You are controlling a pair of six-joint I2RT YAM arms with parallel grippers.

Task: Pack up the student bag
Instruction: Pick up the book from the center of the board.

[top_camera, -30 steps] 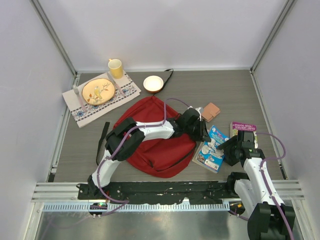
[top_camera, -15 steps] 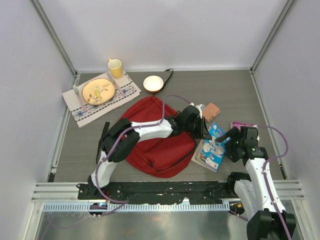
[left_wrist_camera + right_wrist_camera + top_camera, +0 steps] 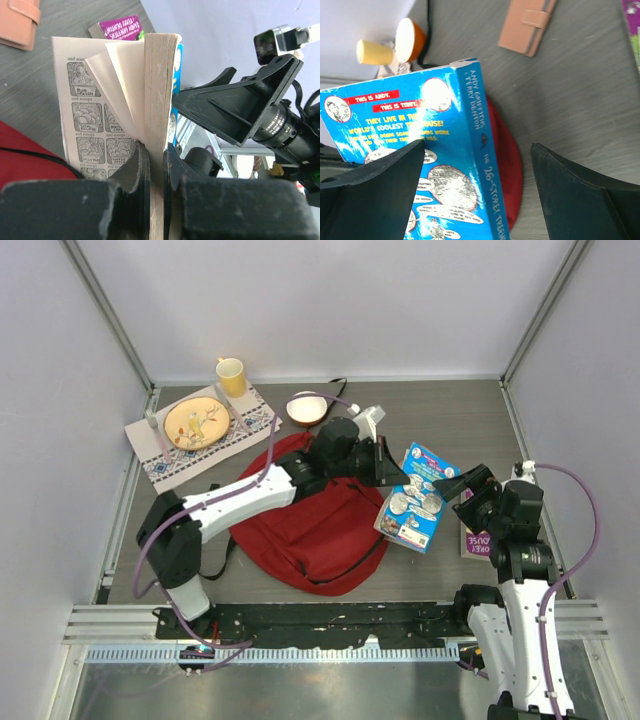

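Left hand (image 3: 152,150) grips blue book (image 3: 415,498); wallet (image 3: 527,25), purple book (image 3: 120,27) on table (image 3: 580,100) beyond

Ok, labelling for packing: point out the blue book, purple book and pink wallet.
blue book (image 3: 413,498), top external view, cover middle.
purple book (image 3: 120,27), left wrist view, cover.
pink wallet (image 3: 526,28), right wrist view, middle.

Dark-red bag (image 3: 318,530), bright blue book (image 3: 415,498)

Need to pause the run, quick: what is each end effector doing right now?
Left end effector: closed on the book.
Right end effector: open, gripping nothing.
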